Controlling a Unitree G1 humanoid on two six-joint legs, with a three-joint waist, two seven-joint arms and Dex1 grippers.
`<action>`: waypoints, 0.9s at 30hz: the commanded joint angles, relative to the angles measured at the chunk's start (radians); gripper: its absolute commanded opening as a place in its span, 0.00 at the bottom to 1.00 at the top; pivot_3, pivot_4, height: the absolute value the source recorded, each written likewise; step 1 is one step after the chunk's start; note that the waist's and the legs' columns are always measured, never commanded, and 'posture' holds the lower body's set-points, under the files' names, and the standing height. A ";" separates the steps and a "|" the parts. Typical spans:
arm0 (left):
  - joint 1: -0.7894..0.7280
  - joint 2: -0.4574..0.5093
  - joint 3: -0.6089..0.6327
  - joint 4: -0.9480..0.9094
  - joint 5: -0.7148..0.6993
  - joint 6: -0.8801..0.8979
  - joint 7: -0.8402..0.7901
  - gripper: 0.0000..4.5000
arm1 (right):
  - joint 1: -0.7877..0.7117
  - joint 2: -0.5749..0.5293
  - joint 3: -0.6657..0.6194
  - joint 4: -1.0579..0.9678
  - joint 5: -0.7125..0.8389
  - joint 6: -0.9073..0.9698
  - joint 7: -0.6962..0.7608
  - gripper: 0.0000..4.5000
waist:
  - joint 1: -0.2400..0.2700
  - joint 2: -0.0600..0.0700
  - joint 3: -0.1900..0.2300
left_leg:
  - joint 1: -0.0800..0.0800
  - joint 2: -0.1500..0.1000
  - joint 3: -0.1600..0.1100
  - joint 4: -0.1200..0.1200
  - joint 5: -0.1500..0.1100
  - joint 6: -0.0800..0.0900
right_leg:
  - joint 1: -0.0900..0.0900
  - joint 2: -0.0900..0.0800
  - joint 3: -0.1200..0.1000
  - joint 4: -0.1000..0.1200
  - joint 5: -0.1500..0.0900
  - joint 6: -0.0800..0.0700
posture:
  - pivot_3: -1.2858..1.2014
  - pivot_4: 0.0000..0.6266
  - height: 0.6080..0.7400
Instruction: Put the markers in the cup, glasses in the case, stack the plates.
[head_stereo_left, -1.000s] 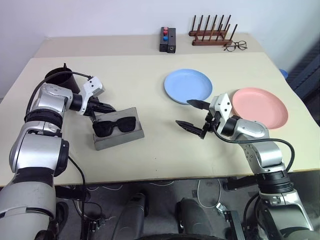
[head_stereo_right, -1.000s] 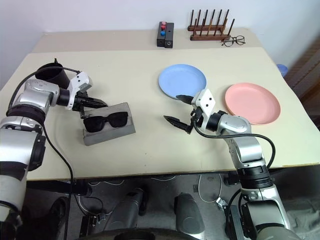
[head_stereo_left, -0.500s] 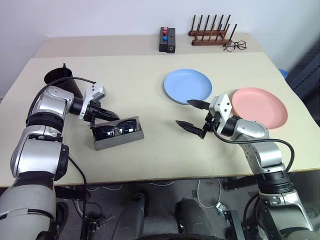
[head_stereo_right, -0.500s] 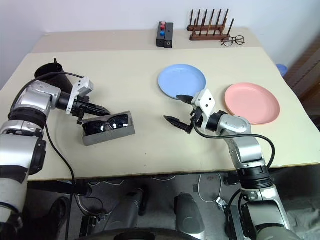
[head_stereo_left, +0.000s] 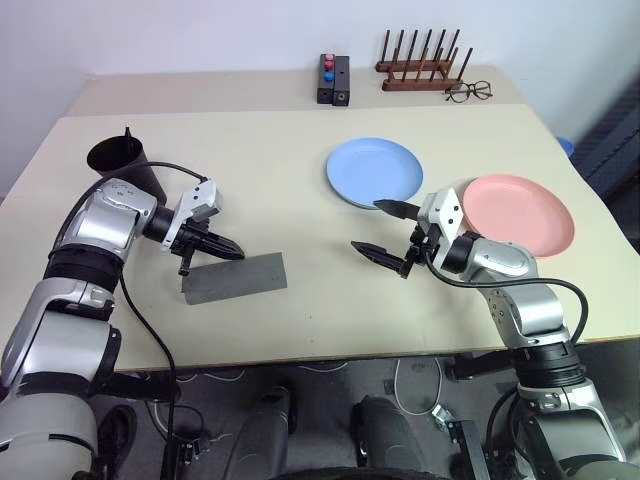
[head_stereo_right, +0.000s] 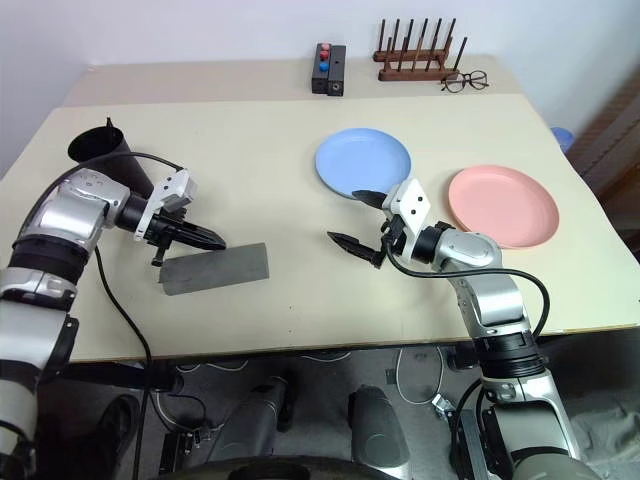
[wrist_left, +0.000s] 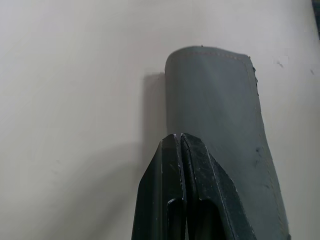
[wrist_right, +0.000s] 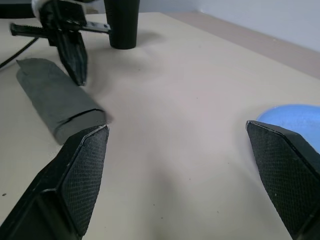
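Left gripper (head_stereo_left: 232, 253), fingers pressed together, hovers over the closed case (head_stereo_left: 234, 276).

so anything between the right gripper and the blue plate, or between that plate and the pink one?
Nothing visible. The right gripper, fingers open, hovers just short of the blue plate with bare table between them. The pink plate lies close beside the blue one with nothing on either. The closed case sits far off by the left gripper.
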 joint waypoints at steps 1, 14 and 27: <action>-0.054 -0.032 0.106 0.004 -0.054 0.033 0.028 0.01 | -0.017 0.002 -0.015 -0.014 0.006 -0.020 -0.004 1.00 | 0.004 0.000 0.000 | 0.000 0.000 0.000 0.000 0.000 0.000 | 0.000 0.000 0.000 0.000 0.000 0.000 | 0.52 0.24 0.98; -0.055 -0.171 0.366 -0.153 -0.290 0.149 0.077 0.82 | -0.103 -0.181 -0.140 0.185 -0.122 0.036 -0.169 1.00 | -0.002 0.000 0.000 | 0.000 0.000 0.001 0.000 0.000 0.000 | 0.000 0.000 0.000 0.000 0.000 0.000 | 0.52 0.24 0.98; 0.125 -0.187 0.368 -0.481 -0.350 0.279 0.223 0.97 | -0.108 -0.293 -0.127 0.310 -0.216 0.236 -0.221 1.00 | -0.002 0.003 -0.001 | 0.001 0.000 0.002 0.000 0.000 0.000 | 0.000 0.000 0.002 0.000 0.000 0.000 | 0.52 0.24 0.98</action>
